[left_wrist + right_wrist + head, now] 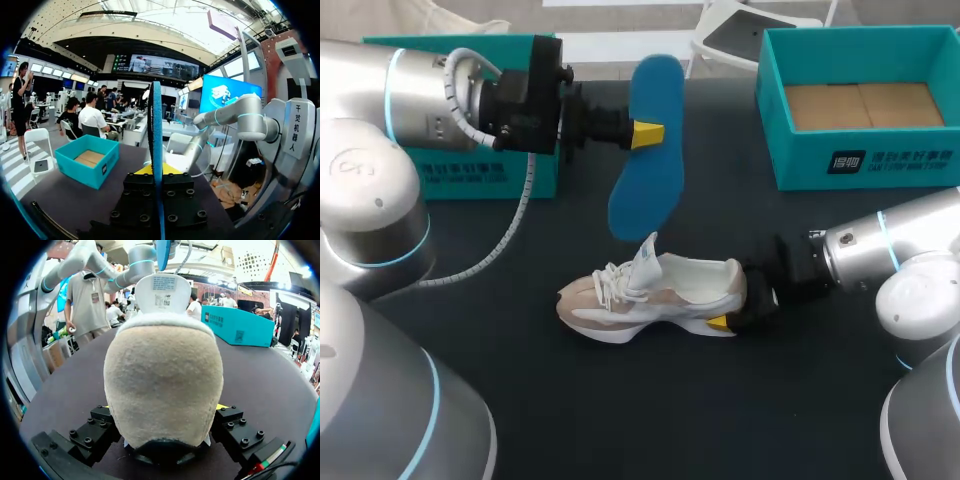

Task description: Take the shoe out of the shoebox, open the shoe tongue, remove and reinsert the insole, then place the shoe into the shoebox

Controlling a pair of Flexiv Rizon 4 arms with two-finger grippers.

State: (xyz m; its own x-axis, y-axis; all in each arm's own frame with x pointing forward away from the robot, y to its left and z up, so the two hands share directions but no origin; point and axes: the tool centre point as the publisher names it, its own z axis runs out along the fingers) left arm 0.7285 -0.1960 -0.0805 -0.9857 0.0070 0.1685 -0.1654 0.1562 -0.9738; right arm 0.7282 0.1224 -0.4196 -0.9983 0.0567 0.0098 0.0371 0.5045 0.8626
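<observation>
Though half-hidden, right hand (744,306) seemingly astride shoe (655,296)

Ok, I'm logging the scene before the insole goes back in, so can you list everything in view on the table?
shoe: one, white and beige, standing on its sole mid-table, tongue raised
insole: one, blue, out of the shoe, held in the air beyond it
shoebox: one, teal, open and empty, table's far right
second teal box part: one, teal, table's far left; lid or box, cannot tell
table: one, dark
left gripper: one, yellow tips, shut on the insole
right gripper: one, yellow tips, shut on the shoe's heel
</observation>
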